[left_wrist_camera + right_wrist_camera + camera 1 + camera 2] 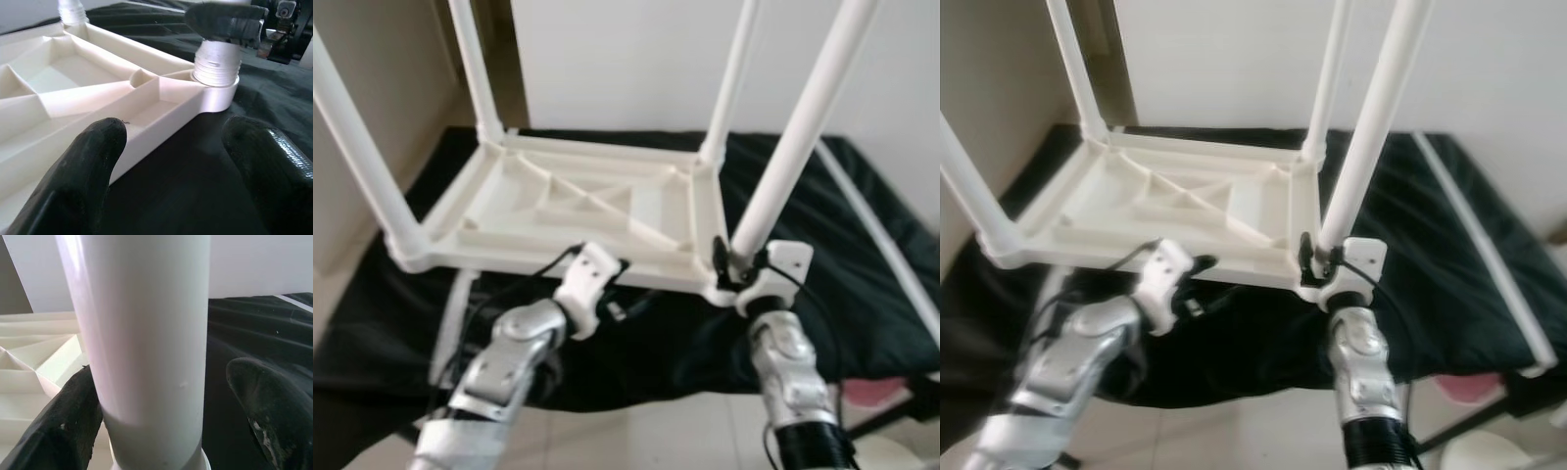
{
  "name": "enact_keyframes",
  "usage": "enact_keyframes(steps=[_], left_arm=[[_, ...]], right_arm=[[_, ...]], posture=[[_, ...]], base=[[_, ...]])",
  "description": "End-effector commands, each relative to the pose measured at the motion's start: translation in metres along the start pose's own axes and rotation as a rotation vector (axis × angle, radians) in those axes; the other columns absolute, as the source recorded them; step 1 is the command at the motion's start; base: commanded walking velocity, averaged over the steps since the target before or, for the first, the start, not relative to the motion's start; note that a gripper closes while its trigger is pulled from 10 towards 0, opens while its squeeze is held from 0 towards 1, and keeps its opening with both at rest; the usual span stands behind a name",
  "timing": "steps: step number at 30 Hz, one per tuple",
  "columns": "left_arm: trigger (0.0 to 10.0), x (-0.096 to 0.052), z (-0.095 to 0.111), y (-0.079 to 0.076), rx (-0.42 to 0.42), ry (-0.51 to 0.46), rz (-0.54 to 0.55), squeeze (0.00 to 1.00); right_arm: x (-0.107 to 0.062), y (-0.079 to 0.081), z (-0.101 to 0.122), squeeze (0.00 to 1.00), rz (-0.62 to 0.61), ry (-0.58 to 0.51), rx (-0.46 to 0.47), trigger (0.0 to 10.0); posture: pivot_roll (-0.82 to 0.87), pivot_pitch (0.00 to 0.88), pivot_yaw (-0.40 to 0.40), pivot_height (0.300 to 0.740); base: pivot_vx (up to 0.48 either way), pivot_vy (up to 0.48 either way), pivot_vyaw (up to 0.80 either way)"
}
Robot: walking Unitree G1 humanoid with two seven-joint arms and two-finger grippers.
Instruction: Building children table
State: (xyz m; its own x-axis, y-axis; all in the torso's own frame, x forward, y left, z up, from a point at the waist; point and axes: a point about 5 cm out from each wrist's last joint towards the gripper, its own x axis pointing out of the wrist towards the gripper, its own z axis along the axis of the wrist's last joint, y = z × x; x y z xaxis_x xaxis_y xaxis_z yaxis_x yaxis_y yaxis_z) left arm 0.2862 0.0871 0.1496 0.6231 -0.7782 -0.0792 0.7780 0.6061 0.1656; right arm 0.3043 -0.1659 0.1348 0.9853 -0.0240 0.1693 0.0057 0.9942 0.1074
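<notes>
A white plastic children's table (578,201) lies upside down on a black cloth (862,294), its legs pointing up. The near right leg (793,147) stands in its corner socket (215,93). My right gripper (742,269) is around the base of this leg. In the right wrist view one finger (68,426) touches the leg (146,333) and the other finger (274,411) stands apart from it. My left gripper (176,147) is open just before the table's near edge (146,132), with nothing held.
A flat white strip (881,235) lies slanted on the cloth at the right. Another white strip shows by the table's near left corner. A pink thing (876,392) sits at the cloth's right edge. Pale tile floor (646,431) runs in front, walls behind.
</notes>
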Motion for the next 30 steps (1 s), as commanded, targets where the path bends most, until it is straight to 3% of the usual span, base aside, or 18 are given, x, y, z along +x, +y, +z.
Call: enact_keyframes(steps=[1,7,19,30], left_arm=[[10.0,0.000,0.003,-0.001,0.016,-0.016,-0.014,0.00],[10.0,0.000,0.001,-0.005,0.039,0.018,-0.048,0.00],[10.0,-0.002,-0.001,-0.019,-0.015,0.044,-0.128,0.00],[10.0,0.004,-0.003,-0.017,0.015,0.062,-0.112,0.00]], right_arm=[[0.002,-0.003,-0.002,0.00,-0.007,0.016,0.007,10.0],[0.005,-0.005,0.000,0.00,-0.009,0.010,0.008,10.0],[0.006,-0.012,0.006,0.00,0.042,0.002,-0.039,10.0],[0.004,-0.014,0.004,0.00,0.057,0.002,-0.053,10.0]], posture=[[0.04,0.000,-0.071,0.740],[0.04,0.000,-0.063,0.740],[0.02,0.036,-0.057,0.740],[0.01,0.007,-0.056,0.740]], base=[[0.000,0.000,0.00],[0.000,0.000,0.00],[0.000,0.000,0.00],[0.000,0.000,0.00]])
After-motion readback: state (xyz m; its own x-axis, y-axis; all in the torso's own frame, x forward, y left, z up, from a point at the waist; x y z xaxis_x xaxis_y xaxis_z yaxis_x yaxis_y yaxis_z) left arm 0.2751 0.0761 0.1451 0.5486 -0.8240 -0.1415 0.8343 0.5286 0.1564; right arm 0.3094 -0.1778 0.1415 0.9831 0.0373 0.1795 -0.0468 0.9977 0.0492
